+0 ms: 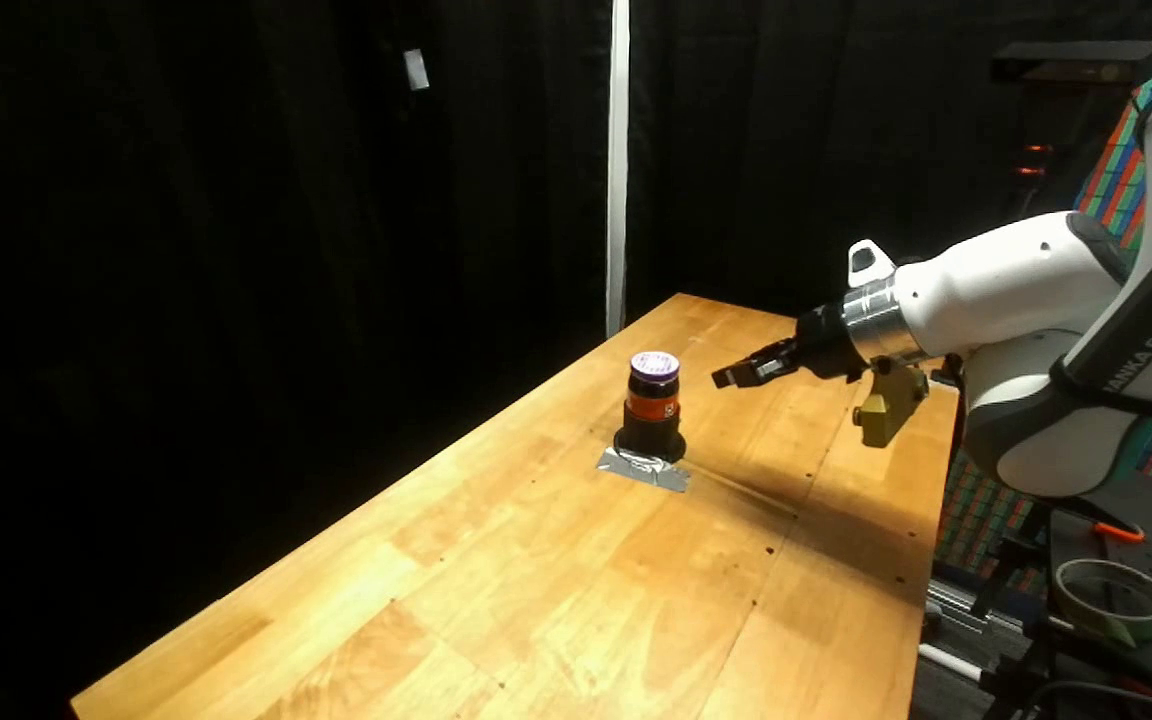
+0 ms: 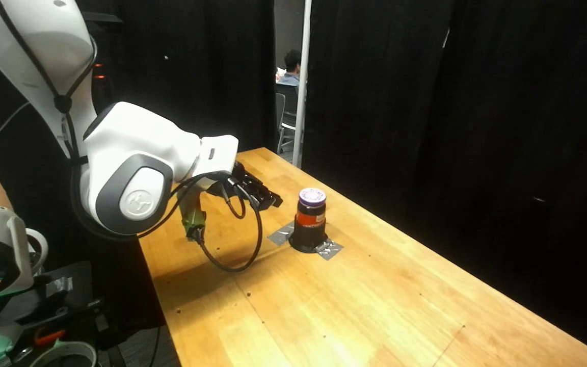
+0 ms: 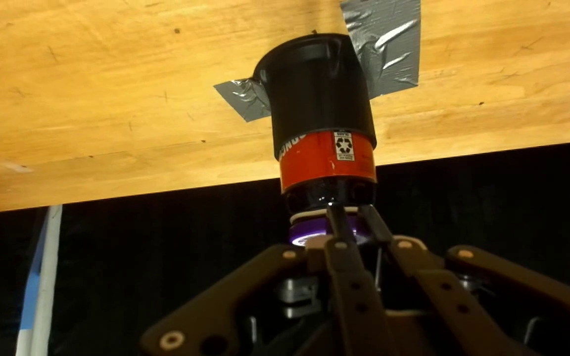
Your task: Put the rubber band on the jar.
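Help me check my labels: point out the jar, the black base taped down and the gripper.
Jar [image 3: 327, 165]: wrist view, on its orange-red label.
Black base [image 2: 308, 236]: in an exterior view, on its side wall.
Gripper [image 3: 351, 209]: wrist view, midway between its fingertips.

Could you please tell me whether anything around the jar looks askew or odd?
Nothing looks spilled or askew; the jar stands upright in a black holder. Only the wrinkled silver tape at its base looks odd, like a makeshift anchor to the table.
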`<state>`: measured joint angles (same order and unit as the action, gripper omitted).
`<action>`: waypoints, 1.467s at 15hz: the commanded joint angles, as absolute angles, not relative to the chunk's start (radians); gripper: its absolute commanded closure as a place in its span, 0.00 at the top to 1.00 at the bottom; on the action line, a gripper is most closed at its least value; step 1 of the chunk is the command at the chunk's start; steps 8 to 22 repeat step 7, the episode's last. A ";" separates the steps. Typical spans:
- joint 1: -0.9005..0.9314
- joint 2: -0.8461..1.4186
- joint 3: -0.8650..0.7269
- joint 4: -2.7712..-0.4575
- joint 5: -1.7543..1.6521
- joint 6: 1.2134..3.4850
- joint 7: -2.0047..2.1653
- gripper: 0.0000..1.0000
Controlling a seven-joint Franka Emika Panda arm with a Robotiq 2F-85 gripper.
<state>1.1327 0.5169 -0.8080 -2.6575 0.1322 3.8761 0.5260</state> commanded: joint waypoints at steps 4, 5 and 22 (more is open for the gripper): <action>0.844 0.466 -0.416 -2.653 0.448 3.981 0.208 0.18; 0.825 0.468 -0.394 -2.653 0.456 3.986 0.195 0.25; 0.811 0.466 -0.387 -2.653 0.455 3.989 0.188 0.38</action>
